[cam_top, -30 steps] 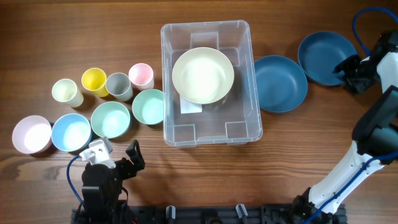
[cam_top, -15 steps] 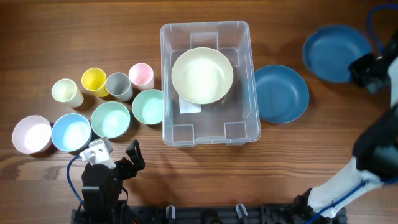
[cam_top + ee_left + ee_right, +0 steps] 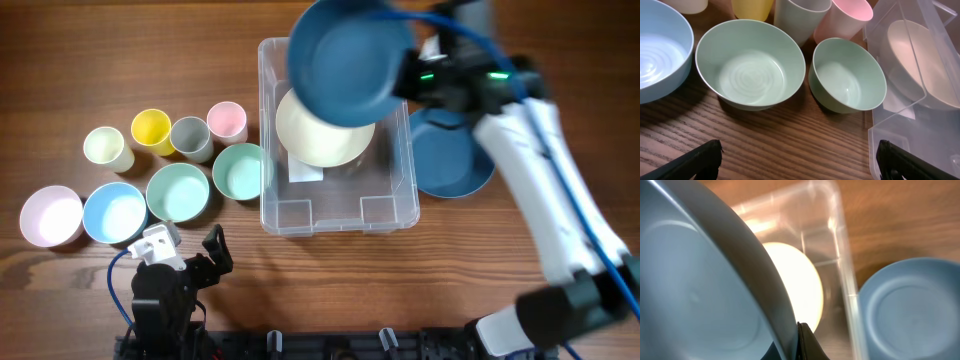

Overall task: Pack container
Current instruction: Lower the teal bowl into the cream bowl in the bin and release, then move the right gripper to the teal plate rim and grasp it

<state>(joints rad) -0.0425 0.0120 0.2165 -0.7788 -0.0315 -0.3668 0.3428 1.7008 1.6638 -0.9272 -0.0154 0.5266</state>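
The right end effector (image 3: pixel 413 76) pinched the blue plate (image 3: pixel 345 60) by its rim above the container (image 3: pixel 340 223), mid-surface. I feared that thin hold slipping, the plate landing crooked on the cream bowl (image 3: pixel 320 145) inside.

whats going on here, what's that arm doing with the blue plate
The right gripper holds a dark blue plate by its edge above the clear container, which has a cream bowl in it. A second blue plate lies on the table just right of the container. The left gripper sits open at the near edge. The cups and bowls to the left are not yet packed.
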